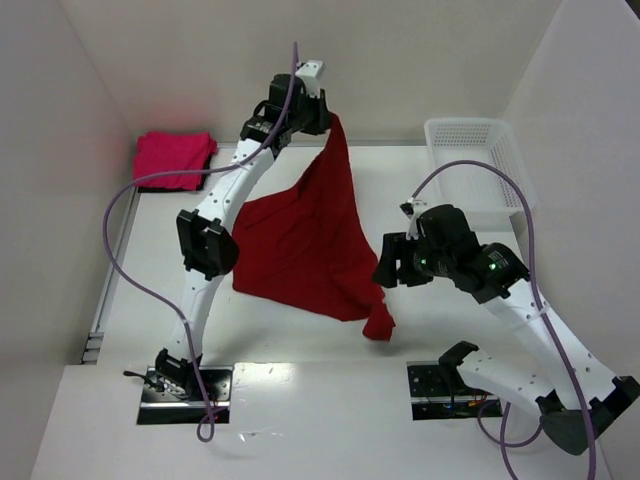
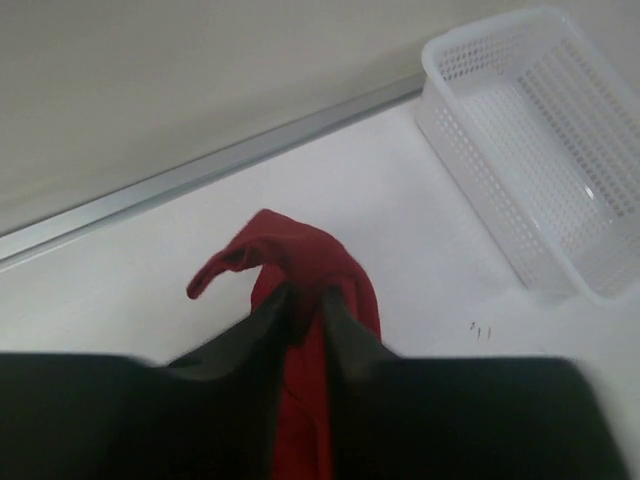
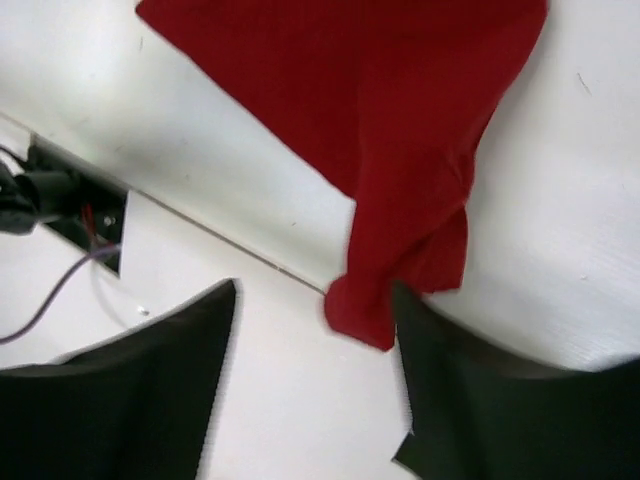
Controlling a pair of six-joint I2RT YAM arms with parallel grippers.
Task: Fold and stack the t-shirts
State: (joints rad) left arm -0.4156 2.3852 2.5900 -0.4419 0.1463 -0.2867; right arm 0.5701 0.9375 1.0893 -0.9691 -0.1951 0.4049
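Note:
The dark crimson t-shirt [image 1: 305,240] hangs from my left gripper [image 1: 318,112], which is raised at the back of the table and shut on one corner of it. In the left wrist view the red cloth [image 2: 300,260] is pinched between the shut fingers of the left gripper [image 2: 306,300]. The shirt's lower tail [image 1: 378,322] droops near the front. My right gripper [image 1: 388,268] is open beside that tail. In the right wrist view the tail [image 3: 375,290] lies between the open fingers of the right gripper [image 3: 315,290], next to the right finger. The magenta-pink t-shirt [image 1: 175,158] lies folded at the back left.
A white mesh basket [image 1: 480,165] stands at the back right; it also shows in the left wrist view [image 2: 540,150]. White walls close in the table at back and sides. The arm base plate with cables [image 3: 60,195] is at the near edge.

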